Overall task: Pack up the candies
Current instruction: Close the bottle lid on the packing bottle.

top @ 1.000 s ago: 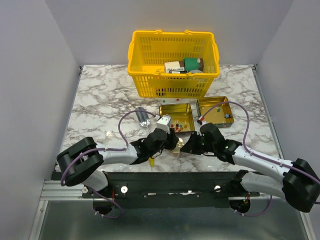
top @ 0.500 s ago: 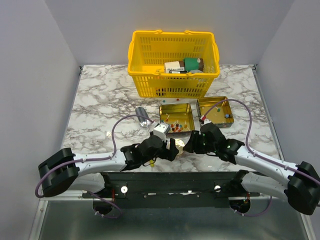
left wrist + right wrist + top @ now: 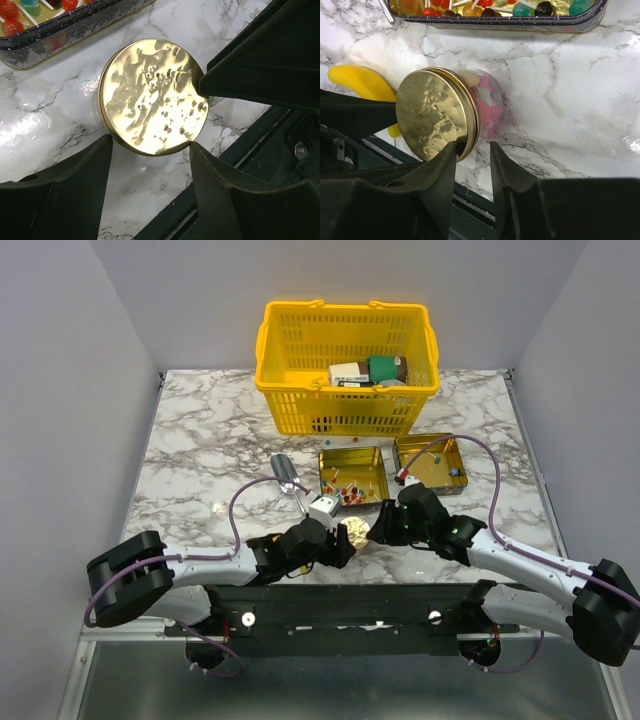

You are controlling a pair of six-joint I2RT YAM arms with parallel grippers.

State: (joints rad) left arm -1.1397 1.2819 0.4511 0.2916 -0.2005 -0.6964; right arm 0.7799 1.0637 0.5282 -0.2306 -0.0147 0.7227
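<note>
two grippers now crowd one small jar (image 3: 487, 107), which stands upright on the marble table (image 3: 200, 460) just in front of the open tin (image 3: 325, 478), with the banana (image 3: 360, 82) beside it. compared with a second earlier, the left gripper (image 3: 150, 150) sits closer to the arm bases and off the tin's near wall. the jar's gold lid (image 3: 152, 97), hidden under the claws then, now shows in the top view. the left claw is spread wide, its two fingers flanking the lid's lower rim without clamping it. the right gripper (image 3: 472, 150) is nearly closed, with the lid's rim at its narrow gap. i cannot tell whether it pinches anything. some candies (image 3: 490, 97) already sit inside the jar, pink and white behind the glass. many more lie loose in the tin. the retreat reads as lining up on the lid. since the lid is on, it likely has to come off before the loose sweets can go in.
</note>
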